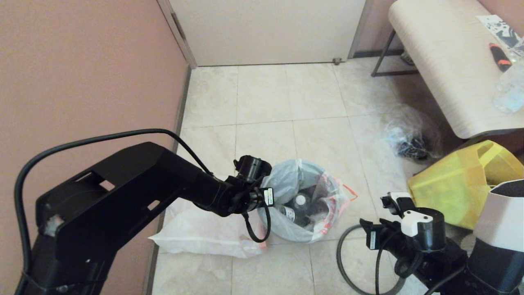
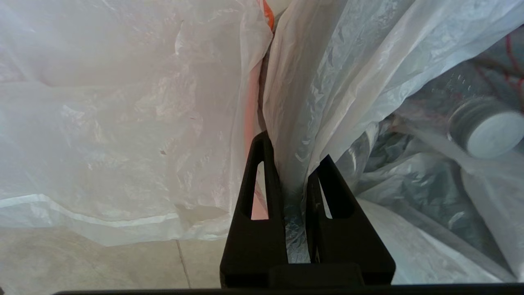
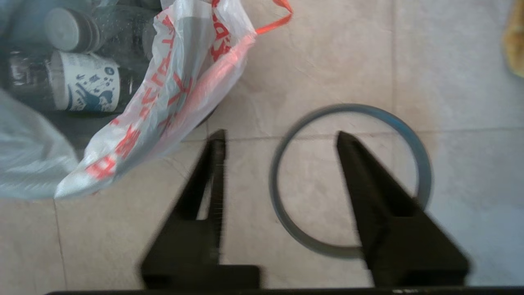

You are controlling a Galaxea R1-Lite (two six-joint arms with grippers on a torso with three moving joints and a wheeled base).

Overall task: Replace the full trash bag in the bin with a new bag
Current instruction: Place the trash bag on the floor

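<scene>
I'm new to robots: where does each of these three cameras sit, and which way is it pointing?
Head view: on the robot's head, looking down at the tiled floor; both arms show.
Left wrist view: behind the left gripper, whose fingers pinch the full trash bag.
Right wrist view: behind the open right gripper, above a grey hoop lying on the floor.
Shared: all three show the full trash bag with its dark bottles.

Light's soft and even, warm cast, no hard shadows on the floor tiles (image 1: 262, 98). My right gripper (image 3: 278, 139) and the grey hoop (image 3: 350, 180) are smeared by motion blur. Bottle cap (image 2: 487, 133) reads soft too.
</scene>
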